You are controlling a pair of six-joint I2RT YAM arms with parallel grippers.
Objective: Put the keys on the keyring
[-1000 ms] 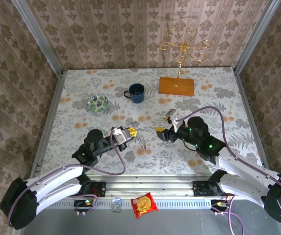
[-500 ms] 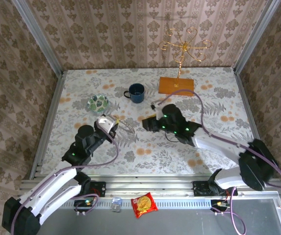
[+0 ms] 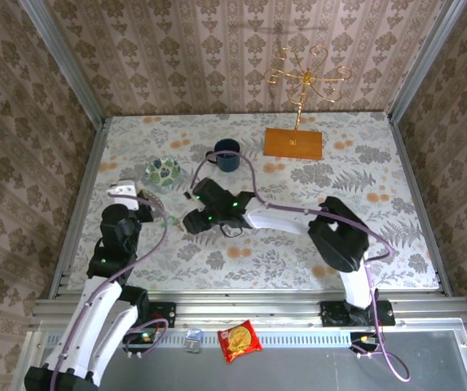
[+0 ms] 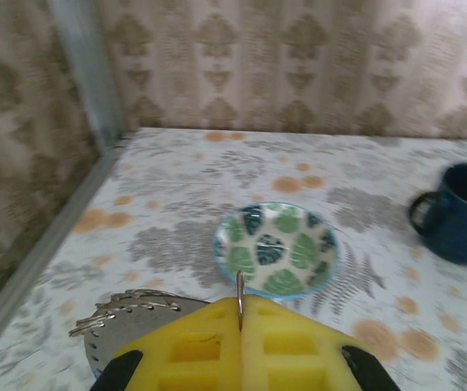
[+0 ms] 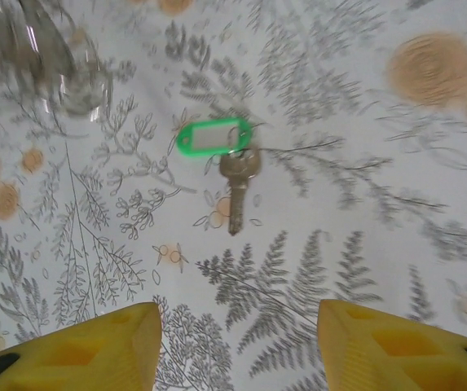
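Two arms reach over the left half of the worktop (image 3: 355,204) in the top view. The left gripper (image 3: 150,204) is just near of the patterned dish (image 3: 162,172), and the right gripper (image 3: 188,224) is just right of it.

At the left wrist, the yellow fingers (image 4: 192,350) are pressed together on a thin metal edge, seemingly the keyring (image 4: 127,318), which spreads out beneath them.

At the right wrist, the gripper stands wide above the green-tagged key (image 5: 229,159), which lies loose on the worktop.

By my judgement no key is on the keyring yet, so grasping and threading both remain.
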